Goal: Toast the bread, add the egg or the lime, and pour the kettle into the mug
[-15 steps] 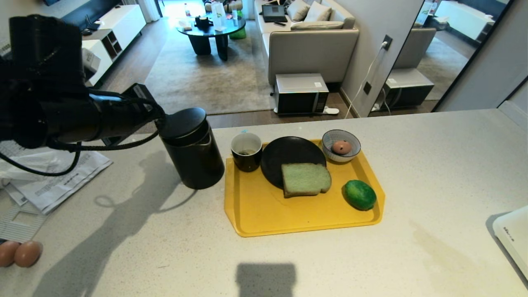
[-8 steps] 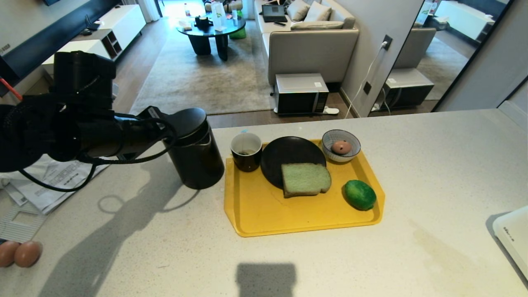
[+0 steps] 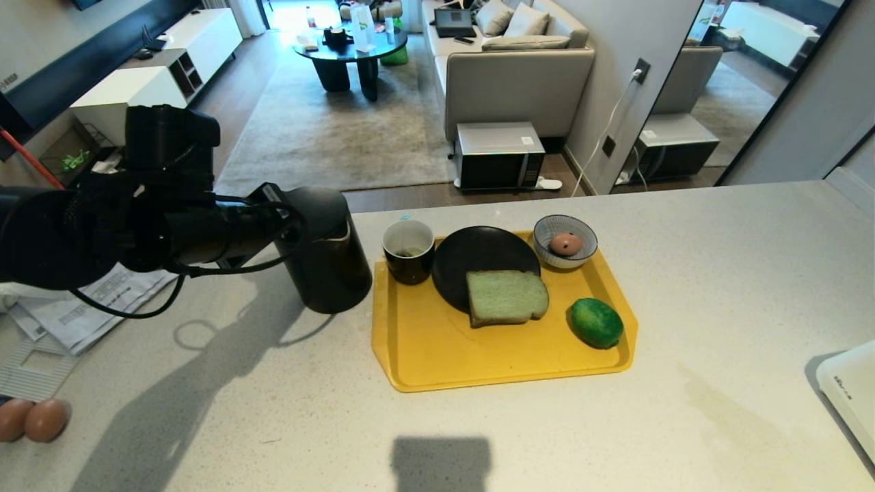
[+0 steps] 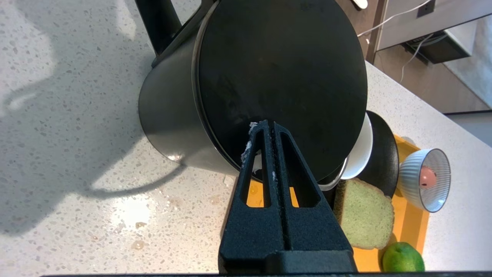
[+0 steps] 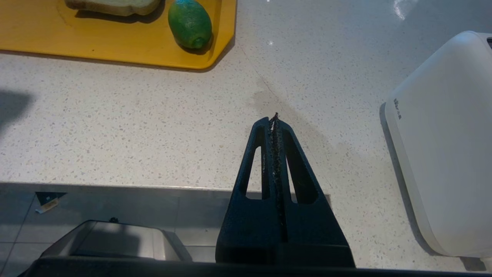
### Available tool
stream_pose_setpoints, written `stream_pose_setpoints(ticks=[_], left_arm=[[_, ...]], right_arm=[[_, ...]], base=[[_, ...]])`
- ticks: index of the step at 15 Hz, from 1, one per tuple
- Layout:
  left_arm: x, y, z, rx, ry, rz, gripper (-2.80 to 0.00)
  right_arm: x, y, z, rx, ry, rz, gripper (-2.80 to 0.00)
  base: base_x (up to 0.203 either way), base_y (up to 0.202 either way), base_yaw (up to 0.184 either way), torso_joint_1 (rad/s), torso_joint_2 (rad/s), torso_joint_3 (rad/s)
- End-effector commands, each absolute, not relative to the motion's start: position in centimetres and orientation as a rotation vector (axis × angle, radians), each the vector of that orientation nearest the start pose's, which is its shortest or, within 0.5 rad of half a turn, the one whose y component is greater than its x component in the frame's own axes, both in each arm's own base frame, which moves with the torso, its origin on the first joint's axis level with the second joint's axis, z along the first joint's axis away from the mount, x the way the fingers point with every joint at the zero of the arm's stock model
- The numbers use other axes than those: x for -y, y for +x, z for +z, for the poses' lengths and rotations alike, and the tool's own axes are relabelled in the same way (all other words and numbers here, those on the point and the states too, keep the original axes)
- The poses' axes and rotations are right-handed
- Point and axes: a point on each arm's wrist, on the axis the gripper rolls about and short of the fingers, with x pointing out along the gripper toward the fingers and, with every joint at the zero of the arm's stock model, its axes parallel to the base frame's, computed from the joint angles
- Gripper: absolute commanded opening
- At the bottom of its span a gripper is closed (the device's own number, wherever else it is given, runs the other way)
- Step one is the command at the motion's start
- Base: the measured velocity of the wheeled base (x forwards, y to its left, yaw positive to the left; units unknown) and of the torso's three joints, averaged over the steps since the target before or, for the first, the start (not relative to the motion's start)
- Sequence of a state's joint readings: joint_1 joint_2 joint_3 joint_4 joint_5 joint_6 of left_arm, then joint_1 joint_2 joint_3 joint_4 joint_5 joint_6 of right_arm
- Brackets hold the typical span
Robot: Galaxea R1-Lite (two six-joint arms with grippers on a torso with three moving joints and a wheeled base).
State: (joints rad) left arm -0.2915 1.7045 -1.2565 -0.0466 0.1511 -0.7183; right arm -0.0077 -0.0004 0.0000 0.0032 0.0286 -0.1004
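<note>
The black kettle (image 3: 331, 270) stands on the counter just left of the yellow tray (image 3: 424, 355). My left gripper (image 4: 269, 124) is shut and empty, its tips pressing down on the kettle's lid (image 4: 280, 73); the loop handle (image 4: 157, 23) is off to the side. On the tray are the mug (image 3: 408, 251), a black plate (image 3: 478, 253) with the bread (image 3: 507, 297) lying partly on it, the lime (image 3: 597, 322) and a striped bowl (image 3: 547, 236) holding an egg (image 3: 566, 243). My right gripper (image 5: 273, 119) is shut and parked over the counter's near edge.
A white appliance (image 3: 847, 403) sits at the counter's right edge. Papers (image 3: 75, 311) and two brown eggs (image 3: 34, 420) lie at the left. The counter's far edge drops off behind the tray.
My left arm has swung lower and further right, so its shut gripper now presses down on the kettle's lid. The lid has gone down; the kettle's body and the tray's things have not moved.
</note>
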Motion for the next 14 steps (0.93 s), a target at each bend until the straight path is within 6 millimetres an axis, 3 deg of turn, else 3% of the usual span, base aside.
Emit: stream_pose_setpoints(ticks=[1, 4, 9, 14], left_arm=[[9.0, 31.4, 24.4, -0.442, -0.624, 0.021, -2.8], [8.9, 31.1, 26.1, -0.384, -0.645, 0.003, -2.8], [7.9, 28.4, 32.4, -0.22, -0.706, -0.01, -2.8], [4.3, 26.2, 37.0, 0.015, -0.562, 0.152, -2.8]], right_arm=[[-0.1, -2.3, 7.5, -0.002, -0.101, 0.022, -2.8], [-0.1, -2.3, 7.5, -0.002, -0.101, 0.022, -2.8], [-0.1, -2.3, 7.5, -0.002, -0.101, 0.022, -2.8], [-0.1, -2.3, 7.5, -0.003, -0.101, 0.022, -2.8]], base=[[0.0, 0.0, 0.0, 0.0, 0.0, 0.0], [0.0, 0.0, 0.0, 0.0, 0.0, 0.0], [0.0, 0.0, 0.0, 0.0, 0.0, 0.0], [0.0, 0.0, 0.0, 0.0, 0.0, 0.0]])
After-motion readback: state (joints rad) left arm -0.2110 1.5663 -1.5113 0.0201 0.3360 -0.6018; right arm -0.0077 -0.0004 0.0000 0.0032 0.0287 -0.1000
